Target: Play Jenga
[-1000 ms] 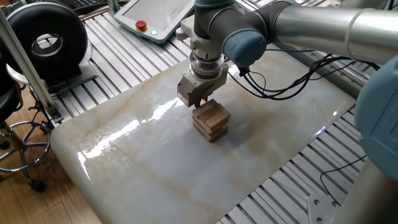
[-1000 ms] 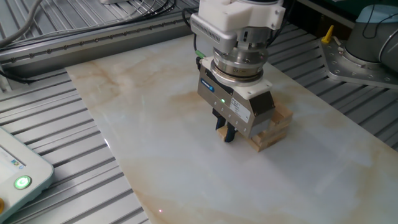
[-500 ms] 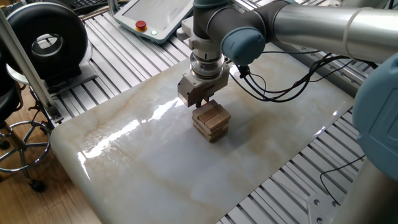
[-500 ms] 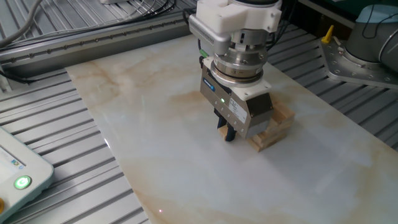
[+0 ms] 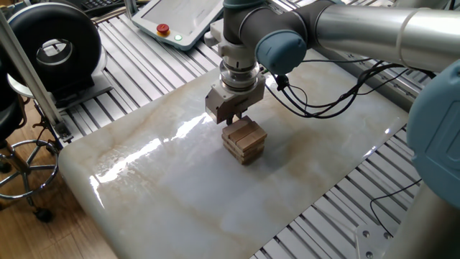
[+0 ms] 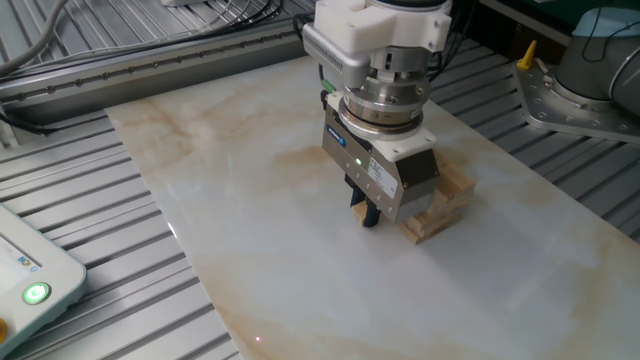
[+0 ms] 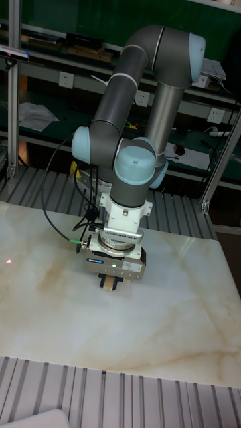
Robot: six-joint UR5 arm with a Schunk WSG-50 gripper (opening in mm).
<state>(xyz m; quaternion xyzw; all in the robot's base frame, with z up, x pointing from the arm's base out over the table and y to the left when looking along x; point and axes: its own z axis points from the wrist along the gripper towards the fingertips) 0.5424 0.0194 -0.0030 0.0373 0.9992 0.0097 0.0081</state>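
The Jenga stack [image 5: 244, 139] is a short pile of tan wooden blocks in crossed layers, standing mid-slab. My gripper [image 5: 233, 118] hangs upright at the stack's far-left edge, with its fingertips below the top layers. In the other fixed view the gripper [image 6: 365, 212] covers most of the stack [image 6: 445, 200], and its dark fingers reach low beside the blocks. In the tall fixed view a tan bit of Jenga block [image 7: 107, 283] shows between the fingers of the gripper [image 7: 109, 285]. Whether the fingers clamp a block is unclear.
The stack stands on a marble slab [image 5: 165, 187] laid on a ribbed aluminium table [image 6: 90, 240]. A teach pendant [image 5: 176, 21] lies at the back. A black round device [image 5: 54, 47] sits at the left. Cables [image 5: 330, 101] trail from the wrist.
The gripper has shifted very slightly since one second ago. Some blocks look slightly moved.
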